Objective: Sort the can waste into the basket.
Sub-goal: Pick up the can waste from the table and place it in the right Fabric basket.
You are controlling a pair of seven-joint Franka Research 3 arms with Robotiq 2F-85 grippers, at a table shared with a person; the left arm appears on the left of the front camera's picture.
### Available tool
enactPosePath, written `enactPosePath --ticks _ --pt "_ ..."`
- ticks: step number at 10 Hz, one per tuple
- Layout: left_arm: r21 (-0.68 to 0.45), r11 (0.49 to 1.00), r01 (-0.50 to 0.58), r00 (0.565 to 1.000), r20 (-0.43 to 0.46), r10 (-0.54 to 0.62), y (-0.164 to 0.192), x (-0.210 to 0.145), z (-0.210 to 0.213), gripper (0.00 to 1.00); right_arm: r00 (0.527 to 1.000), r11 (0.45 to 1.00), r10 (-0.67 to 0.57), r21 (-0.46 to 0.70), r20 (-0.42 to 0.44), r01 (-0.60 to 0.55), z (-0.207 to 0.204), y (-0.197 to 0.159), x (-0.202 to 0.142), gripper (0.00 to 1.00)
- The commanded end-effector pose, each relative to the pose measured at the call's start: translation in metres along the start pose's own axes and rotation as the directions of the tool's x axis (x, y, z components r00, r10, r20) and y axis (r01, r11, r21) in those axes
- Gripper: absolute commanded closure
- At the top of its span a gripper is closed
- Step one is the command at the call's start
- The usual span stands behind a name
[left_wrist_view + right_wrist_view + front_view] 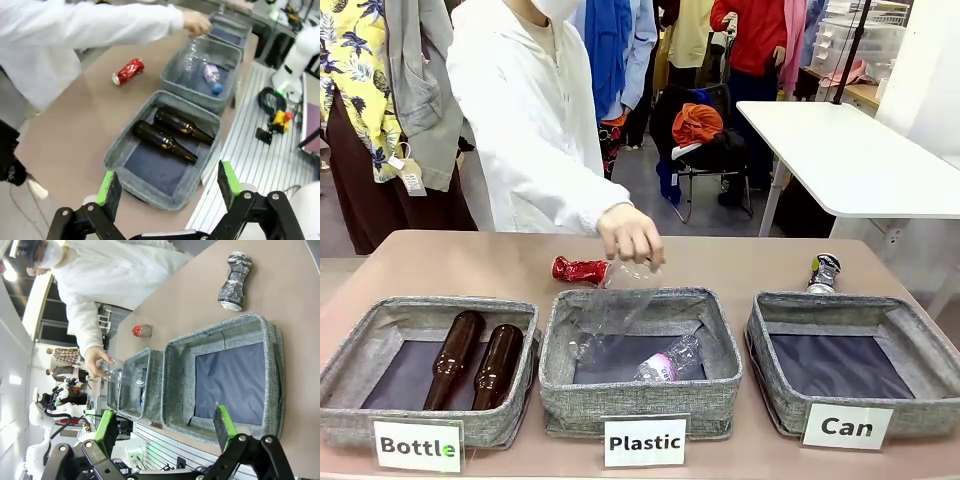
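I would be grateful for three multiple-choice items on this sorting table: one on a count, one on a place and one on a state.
1. How many brown bottles lie in the Bottle basket?
A one
B three
C two

2. Where is the red can?
A inside the Bottle basket
B on the table, behind the Plastic basket
C on the floor

3. How does the left gripper stand?
A open, holding nothing
B shut on a can
C shut on a bottle

Answers:
1 C: two bottles lie side by side on the basket's dark floor.
2 B: the can lies on its side on the tabletop beyond that basket's far wall.
3 A: its green-padded fingers stand wide apart with nothing between them.
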State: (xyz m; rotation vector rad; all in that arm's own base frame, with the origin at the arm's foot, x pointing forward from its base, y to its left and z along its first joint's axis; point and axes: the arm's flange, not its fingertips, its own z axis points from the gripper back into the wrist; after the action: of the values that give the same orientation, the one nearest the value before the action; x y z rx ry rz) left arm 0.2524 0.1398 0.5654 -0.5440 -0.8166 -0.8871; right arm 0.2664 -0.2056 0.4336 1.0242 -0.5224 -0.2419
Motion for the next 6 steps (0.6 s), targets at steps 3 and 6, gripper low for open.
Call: enactPosePath --ticks 3,6 --pt "0.037 0.999 -0.004 0.996 -0.087 0.007 -0.001 0.034 -0.029 0.00 1.000 0.999 0.025 0.022 0.016 -0.026 0.000 0.000 0.003 0.00" --pt "0.060 0.991 0.115 0.956 -0.276 -0.095 0.002 0.078 -0.080 0.00 1.000 0.999 0.025 0.022 0.016 -0.026 0.000 0.000 0.003 0.00"
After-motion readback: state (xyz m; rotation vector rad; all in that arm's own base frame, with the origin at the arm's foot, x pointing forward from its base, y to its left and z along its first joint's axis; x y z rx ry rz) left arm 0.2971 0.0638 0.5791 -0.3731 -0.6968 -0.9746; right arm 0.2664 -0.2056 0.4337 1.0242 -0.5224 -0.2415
